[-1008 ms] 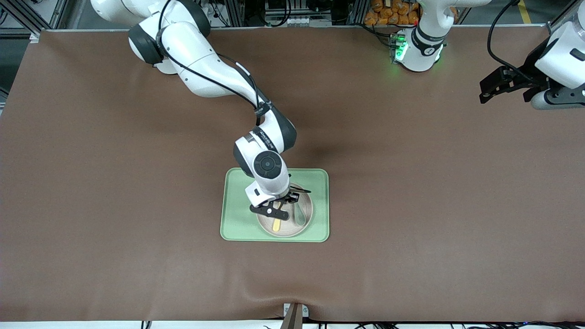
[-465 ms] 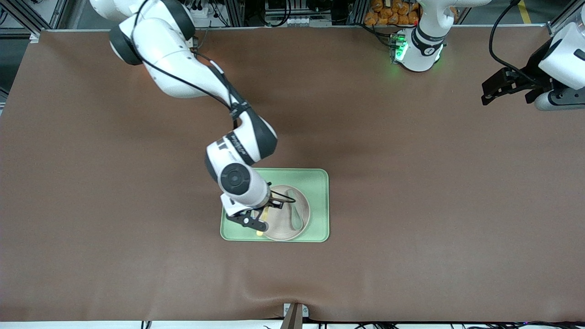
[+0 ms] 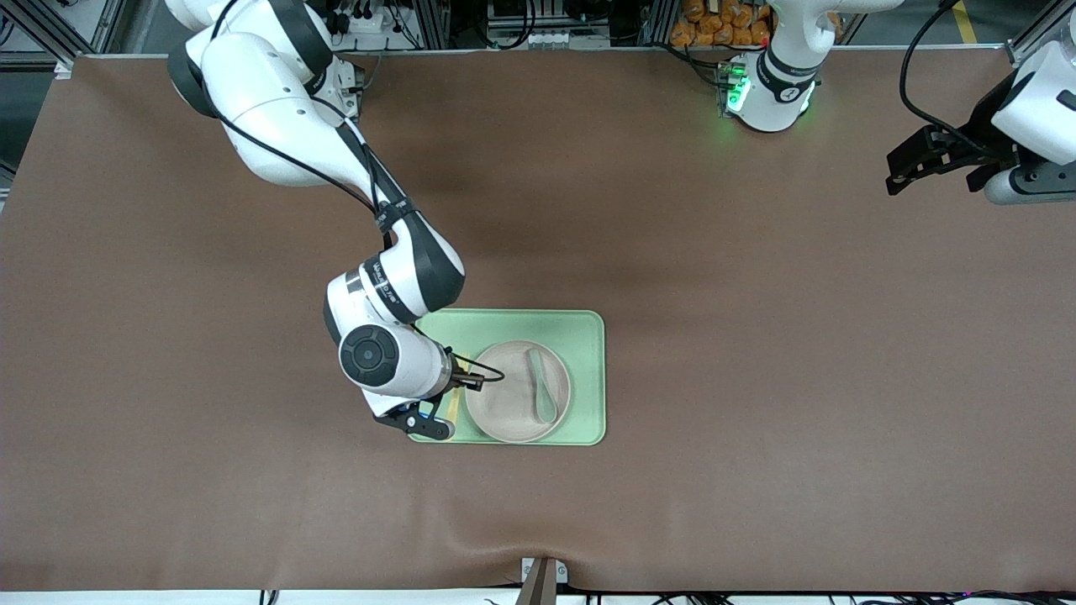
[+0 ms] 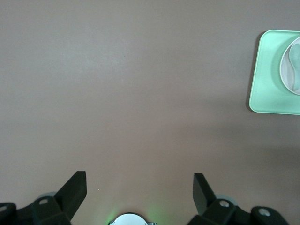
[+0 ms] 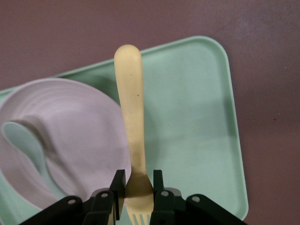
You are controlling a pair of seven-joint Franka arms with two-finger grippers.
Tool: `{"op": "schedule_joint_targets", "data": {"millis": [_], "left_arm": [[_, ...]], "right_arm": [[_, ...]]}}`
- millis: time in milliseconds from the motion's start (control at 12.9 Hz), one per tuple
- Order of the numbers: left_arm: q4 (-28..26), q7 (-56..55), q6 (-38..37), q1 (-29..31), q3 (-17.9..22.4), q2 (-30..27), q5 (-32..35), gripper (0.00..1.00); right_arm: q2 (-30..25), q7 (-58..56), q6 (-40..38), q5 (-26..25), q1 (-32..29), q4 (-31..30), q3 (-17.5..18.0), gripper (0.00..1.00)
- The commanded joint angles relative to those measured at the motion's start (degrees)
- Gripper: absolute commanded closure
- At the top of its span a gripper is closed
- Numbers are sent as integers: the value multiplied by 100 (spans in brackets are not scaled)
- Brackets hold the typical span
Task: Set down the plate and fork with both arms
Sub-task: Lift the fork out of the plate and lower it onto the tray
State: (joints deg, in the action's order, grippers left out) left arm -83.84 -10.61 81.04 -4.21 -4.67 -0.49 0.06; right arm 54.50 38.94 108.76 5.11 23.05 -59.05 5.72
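Right claw point(image 5: 138, 192) grips the fork point(image 5: 131, 122) over the tray point(image 3: 588, 370) beside the plate point(image 3: 504, 403), seemingly airborne; we see left claw point(image 4: 139, 187) waiting wide over bare worktop point(image 3: 756, 336).

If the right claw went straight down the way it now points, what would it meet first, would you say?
Most likely the green tray. The right claw is shut on the fork and hangs over the tray's bare strip beside the plate. The fork's handle would probably touch first, though depth is hard to judge.
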Motion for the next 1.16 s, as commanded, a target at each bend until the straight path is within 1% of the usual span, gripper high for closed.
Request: {"op": "schedule_joint_targets", "data": {"millis": [0, 155, 310, 543, 620, 698, 775, 853, 930, 1085], "left_arm": [[44, 77, 26, 8, -51, -48, 82, 0], [44, 77, 26, 17, -34, -39, 74, 0], [44, 77, 26, 17, -34, -39, 82, 0], [44, 77, 26, 17, -34, -48, 82, 0], [44, 77, 26, 17, -25, -39, 82, 0], [44, 77, 26, 17, -25, -39, 74, 0], [44, 77, 26, 17, -16, -48, 65, 0], [44, 77, 26, 17, -16, -39, 73, 0], [44, 77, 26, 26, -16, -39, 73, 0], [44, 77, 26, 17, -16, -39, 82, 0]], "right_arm": [[-474, -483, 434, -107, -292, -966, 113, 100], [-502, -545, 620, -168, -284, -1205, 105, 100], [-502, -554, 682, -352, -336, -1337, 105, 100], [-598, -546, 1137, -370, -336, -1837, 105, 100], [-599, -546, 1209, -362, -328, -1882, 113, 100], [-599, -537, 1174, -370, -319, -1882, 113, 96], [-599, -537, 1139, -362, -328, -1874, 122, 55], [-607, -537, 1078, -362, -328, -1847, 131, 12], [-651, -485, 1069, -353, -328, -1830, 131, 0], [-739, -466, 973, -327, -336, -1681, 166, 0]]}}
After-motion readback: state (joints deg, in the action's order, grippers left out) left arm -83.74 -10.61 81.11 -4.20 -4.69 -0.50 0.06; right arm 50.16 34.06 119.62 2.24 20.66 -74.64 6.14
